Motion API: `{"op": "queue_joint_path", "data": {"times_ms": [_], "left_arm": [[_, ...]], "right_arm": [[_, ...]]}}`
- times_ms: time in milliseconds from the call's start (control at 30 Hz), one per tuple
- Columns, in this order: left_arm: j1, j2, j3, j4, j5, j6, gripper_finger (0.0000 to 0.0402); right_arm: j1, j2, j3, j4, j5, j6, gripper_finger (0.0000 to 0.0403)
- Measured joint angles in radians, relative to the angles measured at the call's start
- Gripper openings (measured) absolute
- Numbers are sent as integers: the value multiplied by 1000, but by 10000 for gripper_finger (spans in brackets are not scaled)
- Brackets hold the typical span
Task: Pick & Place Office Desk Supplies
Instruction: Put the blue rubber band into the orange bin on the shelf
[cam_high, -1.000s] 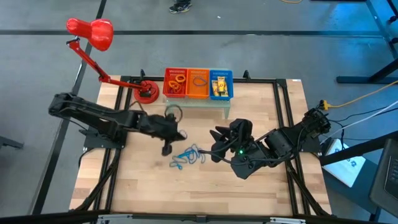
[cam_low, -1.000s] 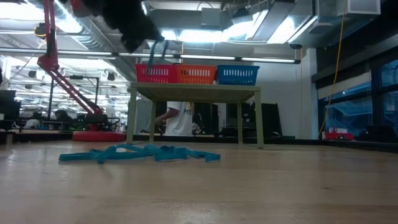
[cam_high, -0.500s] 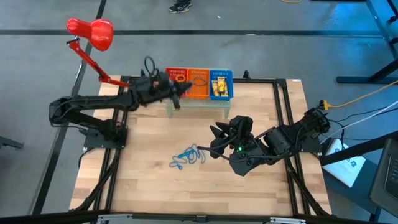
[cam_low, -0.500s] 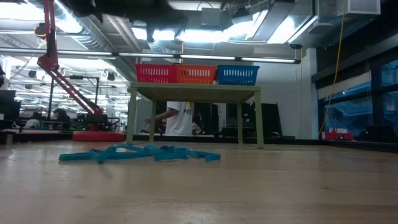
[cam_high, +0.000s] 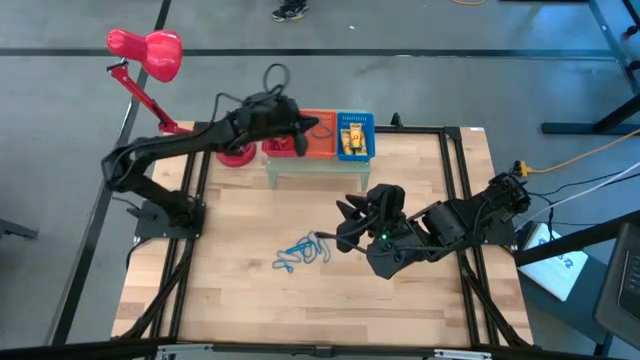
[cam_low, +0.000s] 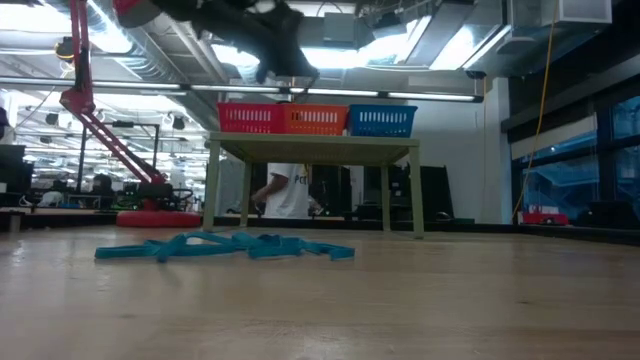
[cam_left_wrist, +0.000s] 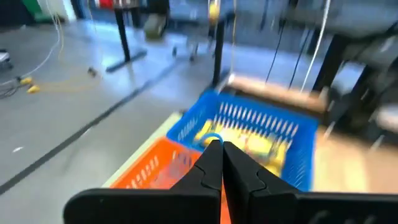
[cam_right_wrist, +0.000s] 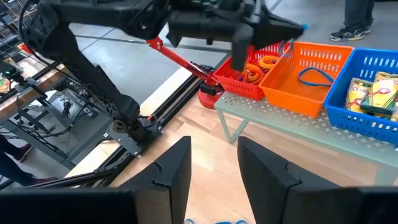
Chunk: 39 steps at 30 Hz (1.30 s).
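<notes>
**Left gripper pinching a blue loop above the baskets**

Now look at your left gripper (cam_left_wrist: 217, 149): its fingers are pressed together, and a thin blue loop (cam_left_wrist: 212, 139) sits pinched at their tips. In the high view that gripper (cam_high: 297, 125) hangs over the row of baskets on the small pale stand (cam_high: 315, 166), at about the seam between the red basket (cam_high: 281, 134) and the orange basket (cam_high: 319, 135). From the left wrist, the blue basket (cam_left_wrist: 249, 127) lies just ahead of the fingertips, with yellow packets (cam_left_wrist: 261, 144) inside it, and the orange basket is beside it, nearer the gripper.

Your right gripper (cam_right_wrist: 214, 158) waits high over the wooden table (cam_high: 240, 280), fingers partly apart and holding nothing. In the high view it (cam_high: 347, 222) sits just beside the tangle of blue wiry loops (cam_high: 303, 252) that lies flat on the table, well apart from the baskets. The low view shows that same tangle (cam_low: 225, 246) spread on the wood in front of the stand.

Past the right gripper's fingers you can see orange band loops (cam_right_wrist: 258, 67) in the red basket, one blue loop (cam_right_wrist: 315, 77) lying in the orange basket, and yellow packets (cam_right_wrist: 373, 93) in the blue one. A red desk lamp (cam_high: 148, 55) stands at the table's far left corner.
</notes>
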Motion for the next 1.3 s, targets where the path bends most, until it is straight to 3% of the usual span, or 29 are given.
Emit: {"op": "queue_joint_path", "data": {"times_ms": [167, 333, 733, 867, 1300], "left_arm": [[3, 114, 158, -225, -44, 139, 2], [2, 197, 251, -350, -34, 232, 2], [8, 211, 256, -357, -25, 270, 3], [8, 211, 256, -350, 26, 275, 8], [8, 205, 255, -356, 19, 271, 128]], "right_arm": [[1, 0, 0, 0, 0, 1, 132], [0, 0, 0, 0, 0, -3, 132], [1, 0, 0, 0, 0, -13, 132], [0, 0, 0, 0, -4, -22, 132], [1, 0, 0, 0, -4, -22, 132]]}}
